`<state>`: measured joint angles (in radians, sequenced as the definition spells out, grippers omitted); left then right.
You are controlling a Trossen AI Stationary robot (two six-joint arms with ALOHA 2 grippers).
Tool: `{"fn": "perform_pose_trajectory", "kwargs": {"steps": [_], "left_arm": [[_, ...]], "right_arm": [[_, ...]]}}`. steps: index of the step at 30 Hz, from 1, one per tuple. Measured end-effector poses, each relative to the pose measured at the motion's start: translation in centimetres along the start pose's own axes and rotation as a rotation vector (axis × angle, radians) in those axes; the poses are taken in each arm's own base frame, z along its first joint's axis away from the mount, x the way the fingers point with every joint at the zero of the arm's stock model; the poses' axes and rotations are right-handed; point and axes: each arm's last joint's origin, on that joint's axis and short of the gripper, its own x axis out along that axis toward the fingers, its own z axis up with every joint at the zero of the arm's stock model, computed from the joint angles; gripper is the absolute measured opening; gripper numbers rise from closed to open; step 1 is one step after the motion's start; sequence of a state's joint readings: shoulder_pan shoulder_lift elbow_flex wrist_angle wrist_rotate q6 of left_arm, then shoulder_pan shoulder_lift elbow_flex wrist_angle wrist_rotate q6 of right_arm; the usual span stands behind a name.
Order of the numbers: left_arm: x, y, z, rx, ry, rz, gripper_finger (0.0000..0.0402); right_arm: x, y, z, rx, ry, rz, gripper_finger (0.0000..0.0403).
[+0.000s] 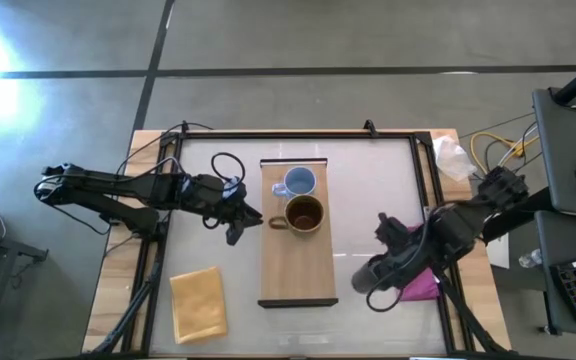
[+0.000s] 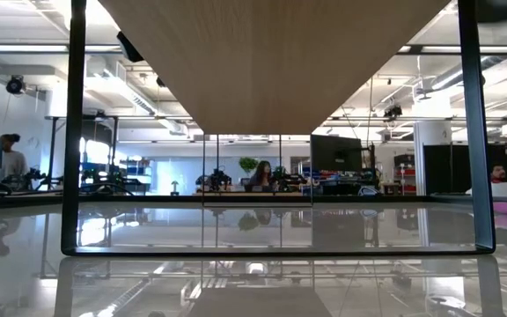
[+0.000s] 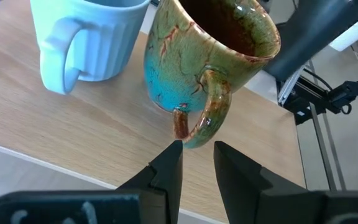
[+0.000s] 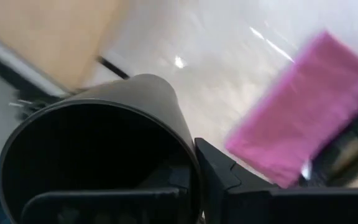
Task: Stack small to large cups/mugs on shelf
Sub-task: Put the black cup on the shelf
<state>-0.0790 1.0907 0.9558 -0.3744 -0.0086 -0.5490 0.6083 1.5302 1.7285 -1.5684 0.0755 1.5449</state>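
Observation:
The light-wood shelf (image 1: 296, 262) lies in the middle of the table. On its far half stand the light-blue mug (image 1: 299, 182) and, nearer, the brown mug (image 1: 305, 214), whose handle (image 3: 207, 111) points toward the table's left. My left gripper (image 1: 251, 216) is open by a narrow gap, and its tips (image 3: 197, 152) sit just at the handle's lower end. My right gripper (image 1: 393, 262) is right of the shelf, shut on the black cup (image 1: 366, 276), beside the magenta cloth (image 1: 423, 287). My left gripper: one fingertip (image 3: 174, 152) is right by the lower end of the brown mug's handle, and I cannot tell whether it touches. My right gripper holds the black cup by its wall at the rim (image 4: 188, 165), one finger (image 4: 219, 177) outside and the other seemingly inside. The cup is nearly upright, only a little tilted, mouth toward the wrist, base toward the shelf.
A yellow cloth (image 1: 198, 304) lies at the near left of the table. The magenta cloth (image 4: 303, 118) lies under and beside my right arm. A dark frame edges the table. The near half of the shelf is bare wood.

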Motion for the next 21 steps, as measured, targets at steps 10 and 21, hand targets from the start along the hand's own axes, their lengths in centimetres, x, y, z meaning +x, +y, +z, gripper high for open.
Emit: {"fn": "perform_pose_trajectory", "kwargs": {"steps": [10,21], "left_arm": [[-0.2,-0.6,0.1,-0.069,0.048,-0.094,0.0077],[-2.5,-2.6,-0.1,-0.072,0.014,-0.209,0.0077]], "right_arm": [[-2.5,4.6,3.8,-0.151,-0.181,0.112,0.0009],[-1.6,8.4,9.9,-0.307,-0.201,0.145,0.0009]]}}
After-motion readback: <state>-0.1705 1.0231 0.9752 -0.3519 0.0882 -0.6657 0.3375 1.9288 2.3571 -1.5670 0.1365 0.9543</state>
